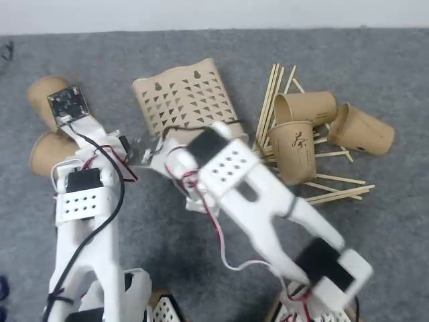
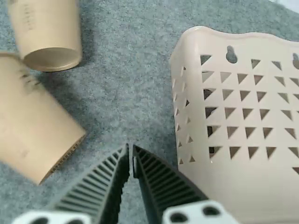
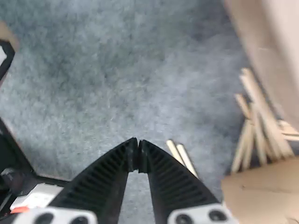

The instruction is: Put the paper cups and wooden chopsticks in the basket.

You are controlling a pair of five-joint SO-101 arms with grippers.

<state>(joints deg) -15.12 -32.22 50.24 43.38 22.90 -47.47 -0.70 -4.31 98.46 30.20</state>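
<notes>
The beige perforated basket (image 1: 188, 100) lies at the back middle of the grey carpet. Two paper cups (image 1: 47, 97) (image 1: 50, 153) lie on their sides to its left. Three more cups (image 1: 305, 107) (image 1: 295, 151) (image 1: 362, 129) lie to its right among scattered wooden chopsticks (image 1: 338, 194). My left gripper (image 2: 131, 150) is shut and holds nothing, low over the carpet between the cups (image 2: 28, 126) (image 2: 46, 32) and the basket (image 2: 238, 121). My right gripper (image 3: 138, 144) is shut and holds nothing, with two chopstick ends (image 3: 180, 157) just beside its tip.
The right arm (image 1: 248, 181) crosses the middle and hides the basket's near edge. The left arm (image 1: 84, 201) stands beside the left cups. More chopsticks (image 3: 257, 126), a cup rim (image 3: 261, 196) and the basket wall (image 3: 266, 42) are to one side of the right gripper.
</notes>
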